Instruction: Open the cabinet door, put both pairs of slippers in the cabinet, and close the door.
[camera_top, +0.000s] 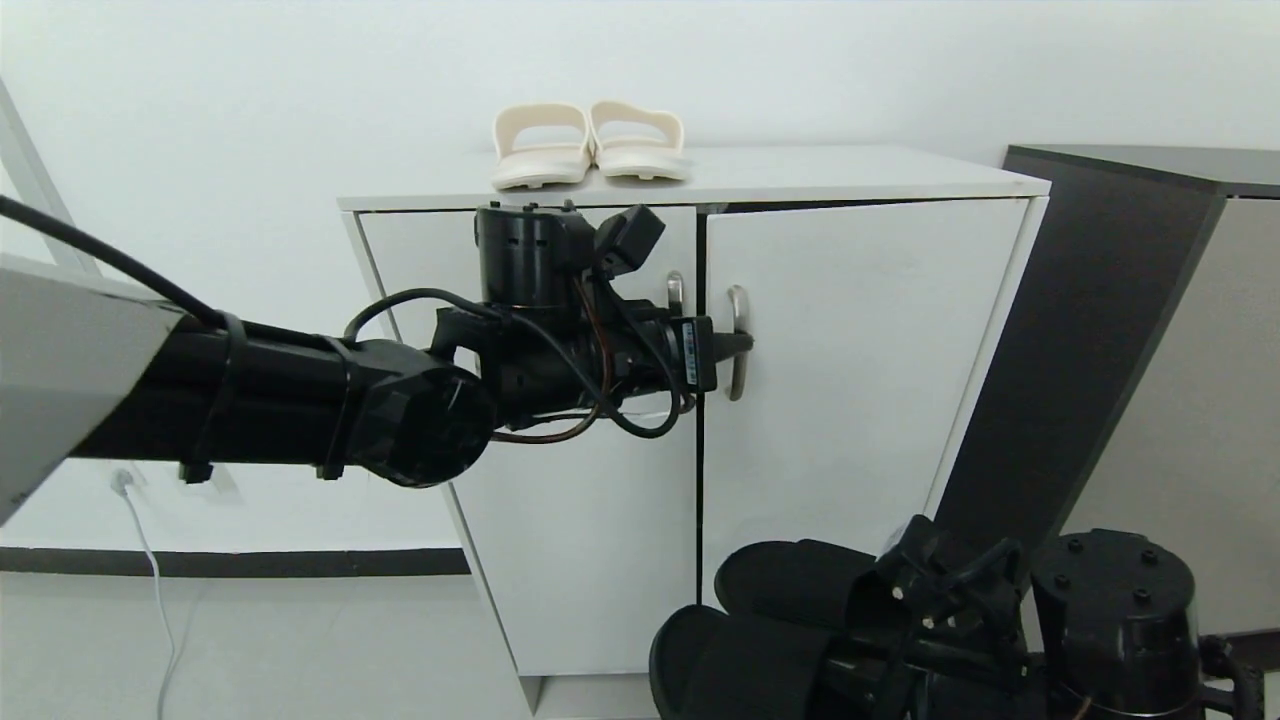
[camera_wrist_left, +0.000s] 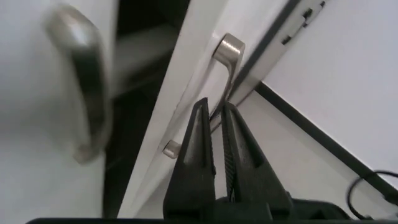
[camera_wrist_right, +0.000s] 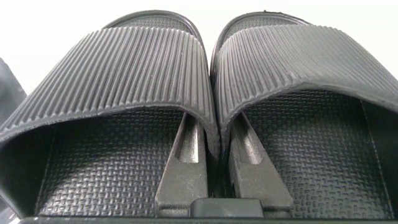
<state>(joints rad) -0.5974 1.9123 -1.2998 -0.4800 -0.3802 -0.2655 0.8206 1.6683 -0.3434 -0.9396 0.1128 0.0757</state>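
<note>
Left end effector (camera_wrist_left: 216, 134): the fingers are drawn almost together and clenched on the metal handle (camera_wrist_left: 227, 57) of the right-hand cabinet door (camera_top: 850, 400). This door stands slightly ajar, with a dark gap along its inner edge. The second handle (camera_top: 676, 290), on the left-hand door (camera_top: 570, 520), sits just beside the gripped one.

Right end effector (camera_wrist_right: 214, 124): one finger sits inside each of the black slippers (camera_wrist_right: 124, 74), clamping their adjoining strap walls together. The pair is held low, in front of the cabinet's foot.

The beige slippers (camera_top: 590, 145) rest side by side on the cabinet top (camera_top: 850, 172), above the left end effector.
</note>
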